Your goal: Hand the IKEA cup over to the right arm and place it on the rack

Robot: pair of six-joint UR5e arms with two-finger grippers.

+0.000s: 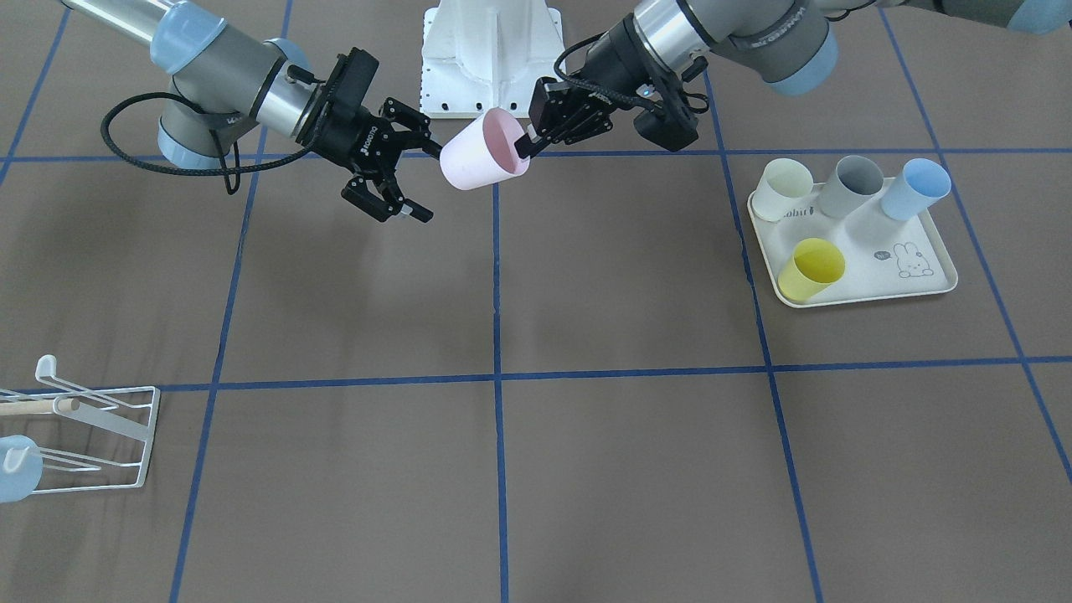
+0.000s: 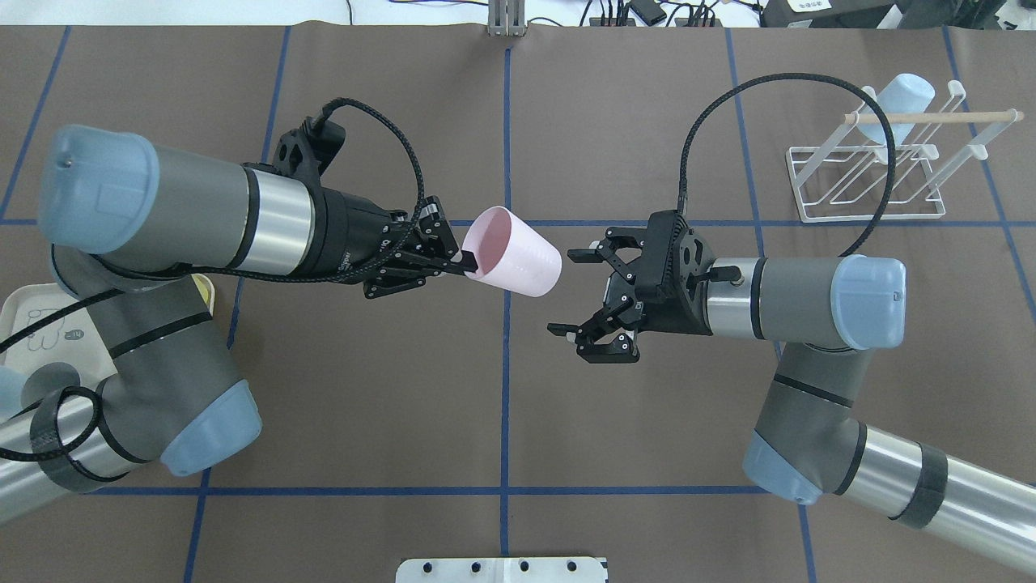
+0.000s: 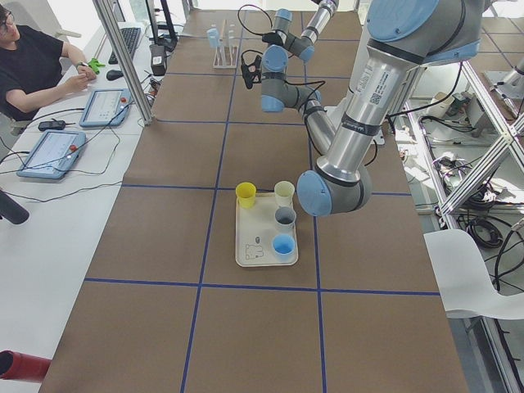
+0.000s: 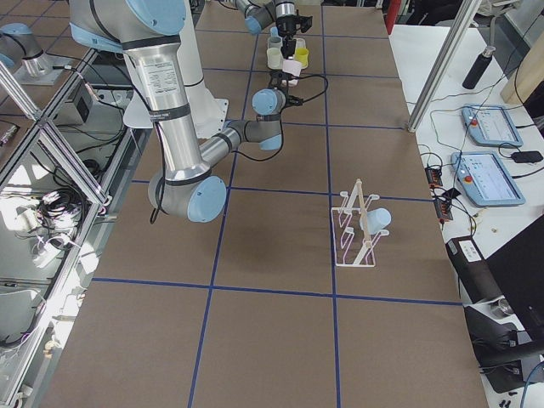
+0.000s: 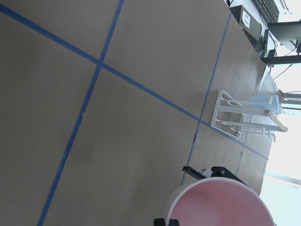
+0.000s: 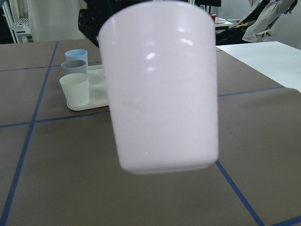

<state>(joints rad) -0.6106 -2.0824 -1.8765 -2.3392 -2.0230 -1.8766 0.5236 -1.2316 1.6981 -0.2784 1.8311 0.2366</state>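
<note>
The pale pink plastic cup (image 2: pixel 518 259) hangs tilted in the air over the table's (image 2: pixel 364 389) centre line, its mouth toward the left gripper (image 2: pixel 465 264), which pinches the rim with one finger inside. The right gripper (image 2: pixel 564 291) faces the cup's base, just beside it, jaws spread wide and holding nothing. The white wire rack (image 2: pixel 870 190) with its wooden rod stands near the far right corner and carries a light blue cup (image 2: pixel 894 97). The cream tray (image 1: pixel 930 289) bears a rabbit drawing; its lettering is too small to read
</note>
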